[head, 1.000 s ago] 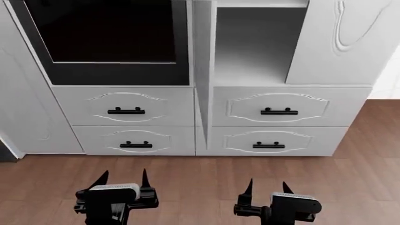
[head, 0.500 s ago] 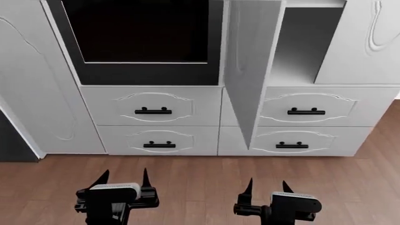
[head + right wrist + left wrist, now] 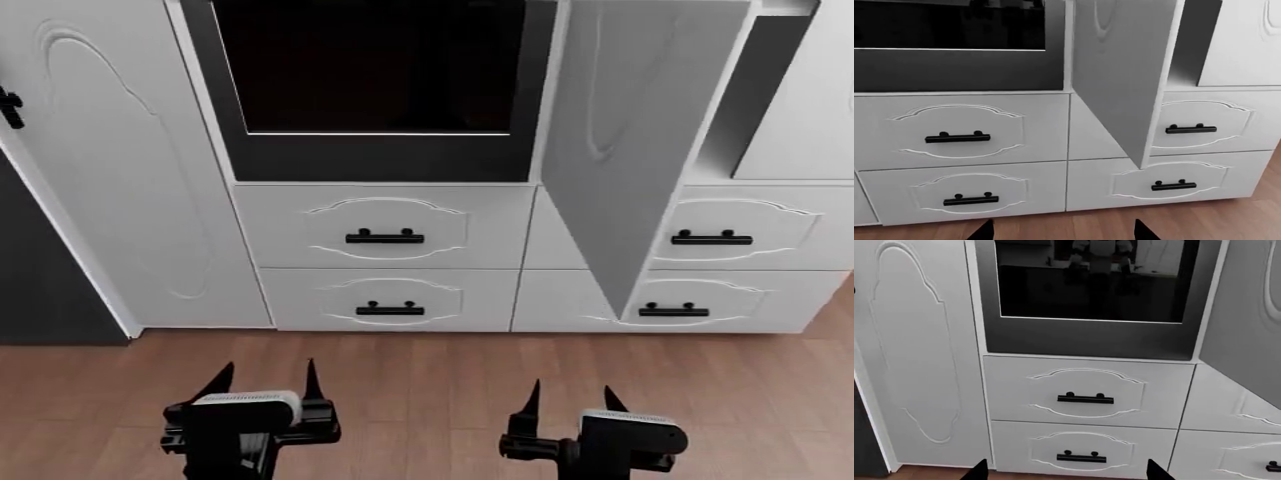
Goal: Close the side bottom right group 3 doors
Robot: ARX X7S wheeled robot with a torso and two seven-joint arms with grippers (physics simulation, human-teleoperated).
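Note:
Two tall white doors stand open above the right-hand drawers. The left door swings out toward me and shows its face, also in the right wrist view and at the edge of the left wrist view. The right door is angled outward at the far right, with the shadowed cabinet opening between them. My left gripper and right gripper are both open and empty. They hang low over the floor, well short of the cabinet.
A black glass oven door sits left of the open doors. Below are short drawers with black bar handles. A closed tall white door stands at far left beside a dark gap. Wood floor lies before the cabinet.
The whole cabinet has slid rightward in the head view, bringing the far-left tall door into sight. The open left door now shows more of its face. Both grippers keep their places in the view.

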